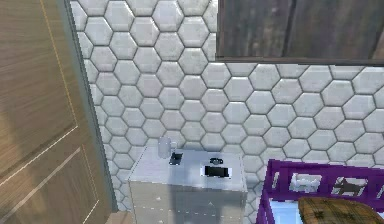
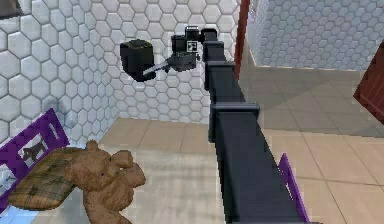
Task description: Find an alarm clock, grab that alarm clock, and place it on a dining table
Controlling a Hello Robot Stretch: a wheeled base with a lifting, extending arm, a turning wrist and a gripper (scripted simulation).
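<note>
In the arm side view my arm [image 2: 235, 130] rises from the bottom edge toward the hexagon-tiled wall. At its far end the gripper [image 2: 157, 68] holds a dark box-shaped thing [image 2: 137, 55], which hangs in the air in front of the wall, clear of every surface. Its shape suits an alarm clock. Ahead in the forward view stands a white dresser [image 1: 150, 185] against the tiled wall, with a white cup [image 1: 163, 150], a flat dark phone [image 1: 216, 171] and two small dark things on top.
A wooden door [image 1: 40, 110] fills the forward view's left. A purple bed frame [image 1: 330, 186] sits at its lower right. In the arm side view a teddy bear [image 2: 105, 175] and a plaid pillow [image 2: 45, 185] lie on the bed; tan floor [image 2: 320, 110] stretches beyond.
</note>
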